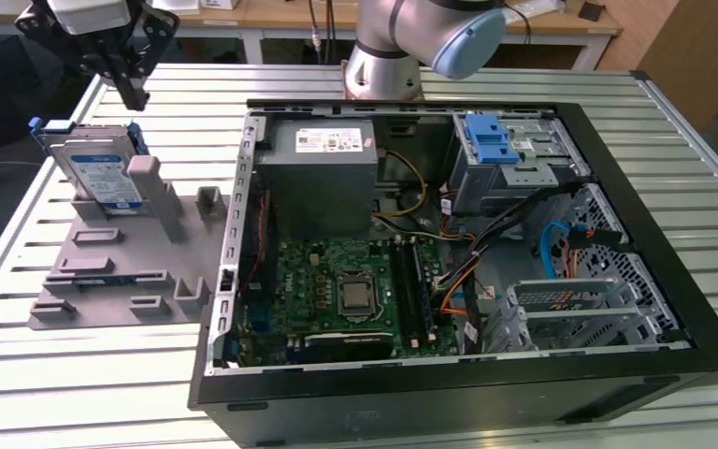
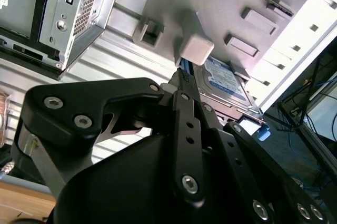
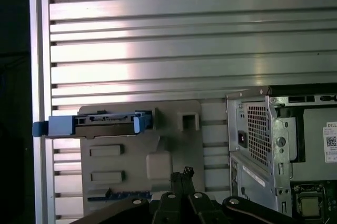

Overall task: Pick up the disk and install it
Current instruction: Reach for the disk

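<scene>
We see our jaws together, holding nothing; the gripper (image 1: 132,94) hangs above the grey holder (image 1: 116,290), near the disk (image 1: 94,170), which stands on edge in it, untouched. For a clean grasp, we judge, the jaws should spread and square up across its top edge, clear of the post (image 1: 147,182).

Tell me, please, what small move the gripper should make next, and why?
Probably ease the gripper down and slightly toward the exterior view's left. It hangs just above the disk, which stands on edge in the grey holder. It sits nearer the disk's right end than its middle, and appears not to touch it.
</scene>
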Controlling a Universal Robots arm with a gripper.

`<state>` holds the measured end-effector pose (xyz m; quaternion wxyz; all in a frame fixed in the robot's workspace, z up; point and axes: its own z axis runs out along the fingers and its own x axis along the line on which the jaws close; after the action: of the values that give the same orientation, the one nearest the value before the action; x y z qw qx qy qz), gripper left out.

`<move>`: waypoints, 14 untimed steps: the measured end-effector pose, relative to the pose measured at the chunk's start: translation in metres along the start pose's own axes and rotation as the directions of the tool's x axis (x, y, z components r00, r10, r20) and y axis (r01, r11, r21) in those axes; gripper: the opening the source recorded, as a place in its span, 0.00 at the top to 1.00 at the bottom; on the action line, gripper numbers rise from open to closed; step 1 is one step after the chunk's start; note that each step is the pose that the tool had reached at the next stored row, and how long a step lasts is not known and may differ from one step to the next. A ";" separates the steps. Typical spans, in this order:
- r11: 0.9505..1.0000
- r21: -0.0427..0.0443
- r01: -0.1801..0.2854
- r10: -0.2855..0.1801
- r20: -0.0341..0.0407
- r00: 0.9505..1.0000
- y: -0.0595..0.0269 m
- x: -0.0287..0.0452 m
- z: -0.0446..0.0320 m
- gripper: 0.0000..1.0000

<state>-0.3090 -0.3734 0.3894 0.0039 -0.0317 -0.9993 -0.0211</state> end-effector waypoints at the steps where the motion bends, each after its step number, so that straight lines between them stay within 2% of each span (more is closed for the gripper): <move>1: 1.000 0.000 0.000 0.000 0.000 1.000 0.0005 0.0005 0.0002 0.89; 14: 1.000 0.000 0.001 -0.001 0.000 1.000 0.0067 0.0074 0.0018 0.89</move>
<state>-0.3161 -0.3662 0.3880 0.0039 -0.0312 -0.9993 -0.0211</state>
